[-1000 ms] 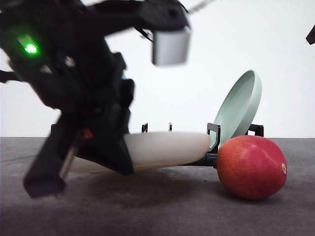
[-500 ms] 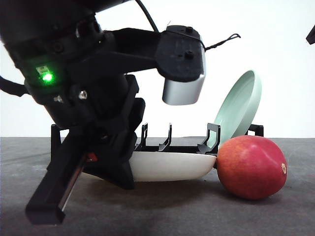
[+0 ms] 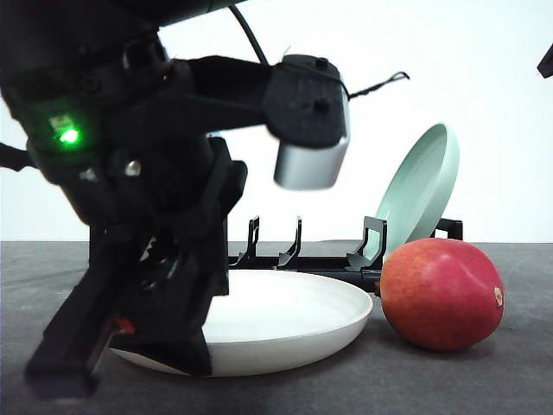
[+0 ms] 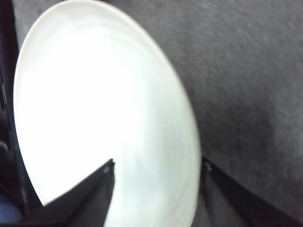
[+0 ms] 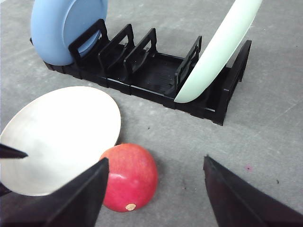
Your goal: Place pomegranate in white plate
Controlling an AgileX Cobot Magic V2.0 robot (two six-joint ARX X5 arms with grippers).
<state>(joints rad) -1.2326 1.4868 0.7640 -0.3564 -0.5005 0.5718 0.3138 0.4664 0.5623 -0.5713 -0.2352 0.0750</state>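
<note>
The pomegranate [image 3: 441, 294], red with a tan stem spot, lies on the dark table right of the white plate [image 3: 285, 320], close to its rim. Low on the table, the plate shows its inside. My left gripper [image 3: 121, 363] is at the plate's left side. In the left wrist view, the left gripper [image 4: 158, 163] is open: one finger lies over the white plate [image 4: 94, 104], the other just outside its rim. My right gripper [image 5: 154, 163] hangs open above the pomegranate [image 5: 130, 177] and beside the white plate [image 5: 61, 137], holding nothing.
A black dish rack [image 5: 156, 71] stands behind the plate and fruit. It holds a blue plate [image 5: 66, 28] at one end and a leaning pale green plate [image 5: 218, 52] at the other. The pale green plate [image 3: 419, 190] rises just behind the pomegranate.
The white plate has come down from the rack and toward the camera, going from edge-on to low with its inside showing. The left arm moved with it. The pomegranate has not moved.
</note>
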